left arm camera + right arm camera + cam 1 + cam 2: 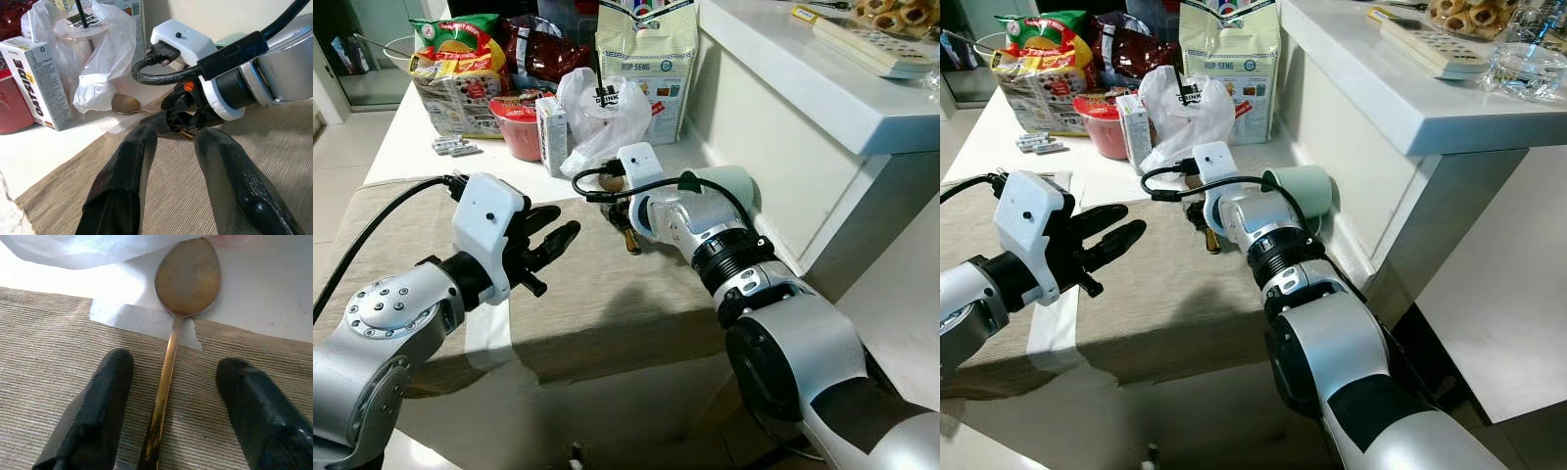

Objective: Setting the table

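Mid-frame, our right gripper [168,406] straddles the spoon [186,279], fingers open, handle cut off; left gripper [553,235] open.

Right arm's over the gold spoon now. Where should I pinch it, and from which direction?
Grip the spoon on its thin handle, from above. It lies flat on the placemat, handle running between the right gripper's open fingers; the bowl rests off the mat beside the plastic bag, too wide and shallow.
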Controlling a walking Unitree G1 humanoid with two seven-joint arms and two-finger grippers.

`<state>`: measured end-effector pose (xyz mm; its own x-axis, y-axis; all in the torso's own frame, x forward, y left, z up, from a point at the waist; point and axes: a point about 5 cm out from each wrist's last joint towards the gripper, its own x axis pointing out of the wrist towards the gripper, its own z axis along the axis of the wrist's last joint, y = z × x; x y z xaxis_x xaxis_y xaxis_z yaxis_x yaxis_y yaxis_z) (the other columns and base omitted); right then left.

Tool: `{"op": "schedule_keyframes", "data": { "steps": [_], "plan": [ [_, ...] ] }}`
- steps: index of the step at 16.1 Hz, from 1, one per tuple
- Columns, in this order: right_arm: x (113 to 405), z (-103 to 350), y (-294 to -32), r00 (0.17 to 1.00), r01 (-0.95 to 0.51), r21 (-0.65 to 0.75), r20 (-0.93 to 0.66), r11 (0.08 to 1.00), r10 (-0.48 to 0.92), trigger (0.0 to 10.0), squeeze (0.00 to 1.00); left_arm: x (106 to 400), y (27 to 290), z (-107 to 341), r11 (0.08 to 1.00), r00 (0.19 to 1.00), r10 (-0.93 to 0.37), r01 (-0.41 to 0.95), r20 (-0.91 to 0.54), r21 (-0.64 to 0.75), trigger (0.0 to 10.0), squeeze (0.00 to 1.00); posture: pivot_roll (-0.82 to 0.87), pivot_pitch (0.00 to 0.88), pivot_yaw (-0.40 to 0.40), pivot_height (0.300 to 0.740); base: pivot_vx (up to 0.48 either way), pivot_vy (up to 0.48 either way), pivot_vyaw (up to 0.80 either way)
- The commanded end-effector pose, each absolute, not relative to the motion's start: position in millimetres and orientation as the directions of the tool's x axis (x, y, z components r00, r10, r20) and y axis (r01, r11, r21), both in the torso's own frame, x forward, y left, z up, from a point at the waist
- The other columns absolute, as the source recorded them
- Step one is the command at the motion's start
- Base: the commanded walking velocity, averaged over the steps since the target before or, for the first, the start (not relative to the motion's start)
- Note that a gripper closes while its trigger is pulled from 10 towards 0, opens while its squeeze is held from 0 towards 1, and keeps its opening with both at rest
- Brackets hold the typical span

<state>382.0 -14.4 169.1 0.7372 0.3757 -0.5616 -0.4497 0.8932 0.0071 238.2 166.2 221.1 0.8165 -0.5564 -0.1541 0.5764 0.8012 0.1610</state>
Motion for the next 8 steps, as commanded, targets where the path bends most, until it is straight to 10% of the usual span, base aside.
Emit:
{"op": "schedule_keyframes", "data": {
  "steps": [1, 4, 5, 8],
  "plan": [
    [372.3, 139.2, -22.2, 0.677, -0.423, 0.012, -0.66, 0.906, 0.325, 0.0, 0.0, 238.0, 165.4, 225.5, 0.793, 0.812, -0.564, 0.583, -0.148, 0.179, 10.0, 0.0, -0.07, 0.02, -0.009, 0.74, 0.0, 0.0, 0.0],
    [373.0, 138.4, -24.3, 0.684, -0.411, 0.005, -0.659, 0.912, 0.312, 1.2, 0.0, 238.1, 165.5, 225.8, 0.792, 0.812, -0.564, 0.583, -0.148, 0.18, 10.0, 0.0, -0.07, 0.021, -0.01, 0.74, 0.0, 0.0, 0.0],
    [372.8, 136.9, -25.4, 0.686, -0.406, -0.002, -0.661, 0.914, 0.303, 10.0, 0.0, 238.2, 165.5, 226.0, 0.792, 0.812, -0.564, 0.583, -0.148, 0.182, 10.0, 0.0, -0.07, 0.021, -0.01, 0.74, 0.0, 0.0, 0.0],
    [372.1, 135.7, -23.8, 0.69, -0.418, -0.019, -0.657, 0.908, 0.304, 10.0, 0.0, 238.2, 165.4, 226.0, 0.791, 0.812, -0.565, 0.584, -0.148, 0.183, 10.0, 0.0, -0.07, 0.022, -0.009, 0.74, 0.0, 0.0, 0.0]
  ]
}}
